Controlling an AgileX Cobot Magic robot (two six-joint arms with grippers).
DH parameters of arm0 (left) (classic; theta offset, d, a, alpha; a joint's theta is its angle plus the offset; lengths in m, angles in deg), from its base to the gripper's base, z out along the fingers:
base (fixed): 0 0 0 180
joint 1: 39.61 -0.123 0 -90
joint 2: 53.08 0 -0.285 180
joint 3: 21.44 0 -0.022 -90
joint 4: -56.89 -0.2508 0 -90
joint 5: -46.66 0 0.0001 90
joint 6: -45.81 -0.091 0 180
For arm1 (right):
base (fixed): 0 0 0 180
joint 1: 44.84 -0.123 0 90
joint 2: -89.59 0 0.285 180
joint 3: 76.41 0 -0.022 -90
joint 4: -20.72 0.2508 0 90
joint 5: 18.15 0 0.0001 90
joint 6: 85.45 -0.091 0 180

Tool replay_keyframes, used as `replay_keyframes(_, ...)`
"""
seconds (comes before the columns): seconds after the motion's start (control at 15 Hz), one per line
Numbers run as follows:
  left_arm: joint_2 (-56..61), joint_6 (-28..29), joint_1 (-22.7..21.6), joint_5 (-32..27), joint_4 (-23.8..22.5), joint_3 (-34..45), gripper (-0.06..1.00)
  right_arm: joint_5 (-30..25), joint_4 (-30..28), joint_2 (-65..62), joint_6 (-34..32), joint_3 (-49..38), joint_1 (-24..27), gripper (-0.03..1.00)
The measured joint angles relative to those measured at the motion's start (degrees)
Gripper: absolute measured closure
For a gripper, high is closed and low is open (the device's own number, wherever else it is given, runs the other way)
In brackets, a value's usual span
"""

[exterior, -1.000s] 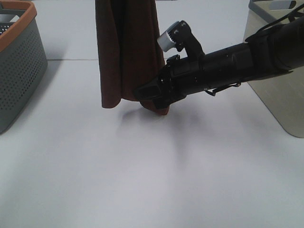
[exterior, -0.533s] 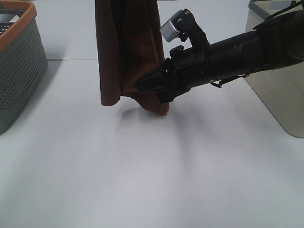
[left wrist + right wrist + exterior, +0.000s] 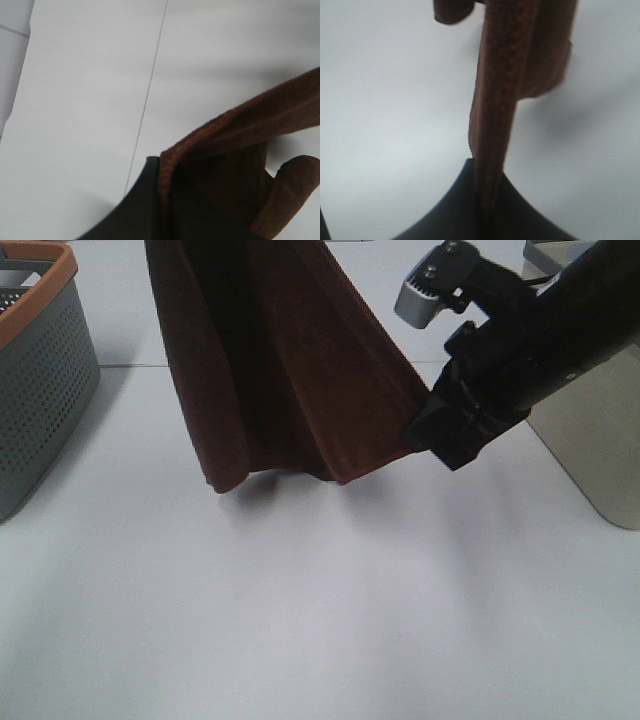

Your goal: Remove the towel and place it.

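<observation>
Pinching the towel (image 3: 270, 360) with both the right hand (image 3: 418, 435) and the left hand (image 3: 162, 175), we hold it hanging beside the basket (image 3: 45, 390) and should pull evenly, lifting its low corners clear of the table (image 3: 300, 620).

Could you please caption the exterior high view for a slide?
Right gripper clamps an edge of the hanging brown towel, stretching it sideways above the table.

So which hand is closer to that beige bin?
The right. The right hand grips the towel just beside the beige bin; the left hand clamps the towel too, outside the high view.
</observation>
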Motion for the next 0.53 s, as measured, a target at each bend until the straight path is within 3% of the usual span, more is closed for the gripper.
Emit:
replay_keyframes(0.13, -1.55, 2.98, 0.0, -0.11, -2.29, 0.0, 0.94, 0.23, -11.52, -3.09, -7.1, 1.15, 0.0, 0.97)
replay_keyframes(0.27, -3.5, 3.61, 0.0, -0.06, -2.81, 0.0, 0.94, 1.66, -18.68, -3.38, -9.45, 3.21, 0.0, 0.97)
replay_keyframes(0.33, -5.96, 3.61, 0.0, 0.17, -5.21, 0.0, 0.94, 8.48, -22.52, -2.29, -9.57, 5.56, 0.0, 0.97)
replay_keyframes(0.4, -6.42, 3.61, 0.0, 0.92, -5.9, 0.06, 0.94, 9.85, -23.2, -1.83, -9.63, 6.25, 0.0, 0.97)
replay_keyframes(0.53, -8.31, 3.61, -0.17, 8.59, -10.2, 0.06, 0.94, 13.92, -25.15, 1.78, -9.45, 12.03, 0.0, 0.97)
